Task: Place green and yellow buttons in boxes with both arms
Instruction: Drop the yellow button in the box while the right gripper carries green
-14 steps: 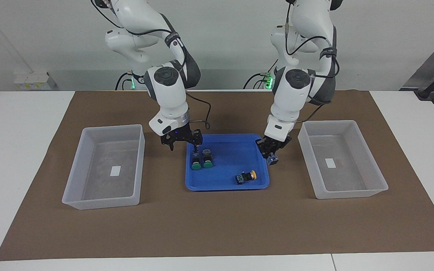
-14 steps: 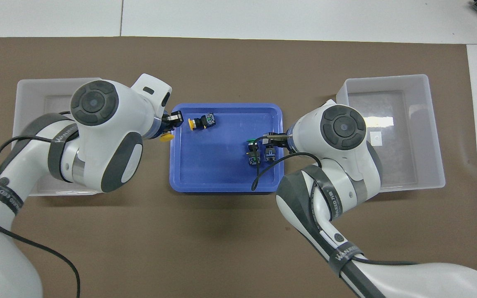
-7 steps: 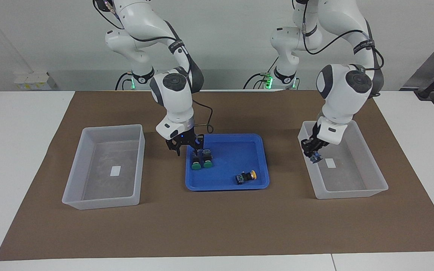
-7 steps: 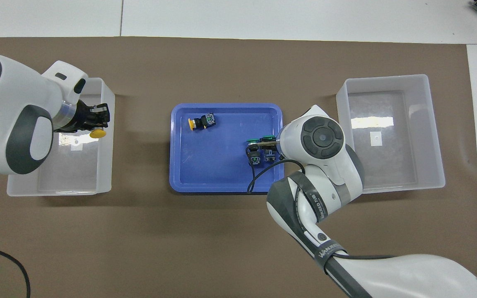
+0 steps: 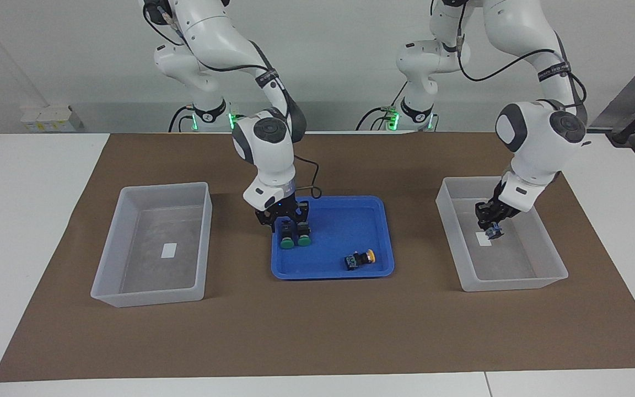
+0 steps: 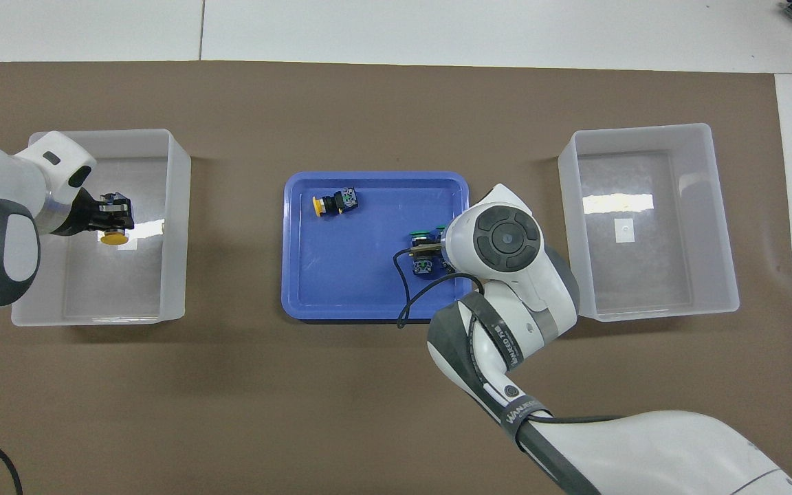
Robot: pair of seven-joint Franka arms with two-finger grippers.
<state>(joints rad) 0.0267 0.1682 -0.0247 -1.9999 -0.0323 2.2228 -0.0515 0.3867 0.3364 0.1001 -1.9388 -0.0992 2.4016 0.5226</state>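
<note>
Left arm ready to drop a yellow button; right arm taking a green one.

Left end effector (image 5: 493, 229), pinching a yellow button (image 6: 113, 238), hangs inside its box (image 5: 554, 270); release low, over the label. Right end effector (image 5: 289, 221) is down on two green buttons (image 5: 294, 240) in the blue tray (image 5: 372, 205); grip cannot be told. Isolate one, lift straight. Second yellow button (image 5: 360, 258) remains; other box (image 5: 113, 295) empty.

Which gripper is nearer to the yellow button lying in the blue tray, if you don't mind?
Right. The right gripper is at the green buttons in the same tray as that button; the left gripper is over a box.
</note>
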